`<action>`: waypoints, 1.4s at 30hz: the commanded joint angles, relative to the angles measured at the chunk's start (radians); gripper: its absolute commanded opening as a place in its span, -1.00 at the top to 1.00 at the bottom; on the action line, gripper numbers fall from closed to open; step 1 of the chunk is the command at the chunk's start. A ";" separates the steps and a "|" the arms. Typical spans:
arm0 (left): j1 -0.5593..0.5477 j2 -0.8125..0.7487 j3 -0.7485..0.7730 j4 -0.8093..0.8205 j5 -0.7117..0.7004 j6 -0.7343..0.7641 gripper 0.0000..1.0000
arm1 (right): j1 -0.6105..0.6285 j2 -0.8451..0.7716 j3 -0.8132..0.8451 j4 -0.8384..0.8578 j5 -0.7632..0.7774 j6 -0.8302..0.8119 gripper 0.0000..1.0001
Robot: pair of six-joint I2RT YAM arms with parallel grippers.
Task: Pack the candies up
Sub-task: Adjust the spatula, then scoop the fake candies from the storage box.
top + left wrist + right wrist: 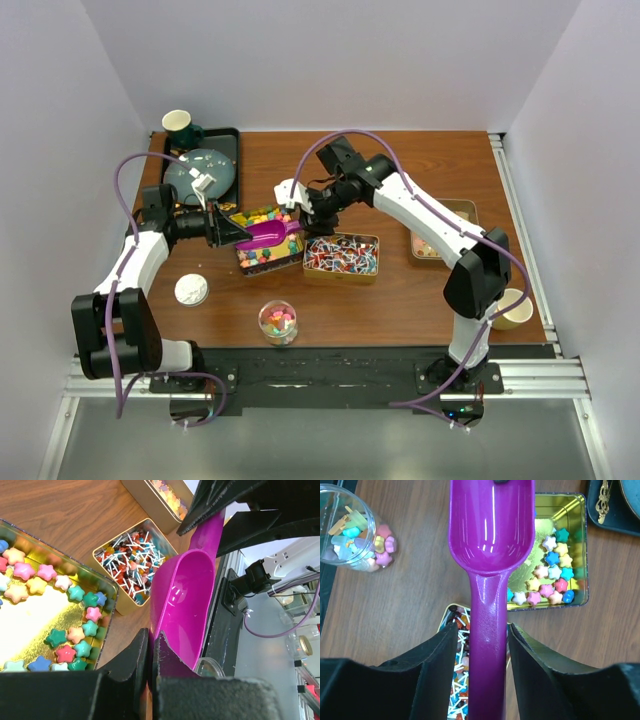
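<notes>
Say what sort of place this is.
Probably a robot lab test cell: white walls box in a wooden table, two arms are bolted to a rail, and candy tins sit staged.

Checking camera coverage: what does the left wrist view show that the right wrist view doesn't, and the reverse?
Only the left wrist: a gold metal tin of pale sweets at the top edge. Only the right wrist: pastel candies inside a clear round jar, and a dark tray corner. Both: the purple plastic scoop, the gold tin of star-shaped candies, and the gold tin of red-white-blue stick candies.
</notes>
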 commanded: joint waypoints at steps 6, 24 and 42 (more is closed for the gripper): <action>-0.004 -0.002 0.002 0.069 0.058 -0.050 1.00 | 0.013 -0.014 -0.011 0.032 -0.014 0.011 0.31; -0.014 -0.007 -0.058 0.130 -0.260 -0.082 -0.35 | -0.246 -0.053 0.072 -0.466 0.370 -0.245 1.00; -0.352 0.192 0.000 0.121 -0.416 -0.022 1.00 | -0.291 -0.058 -0.003 -0.653 0.699 -0.318 1.00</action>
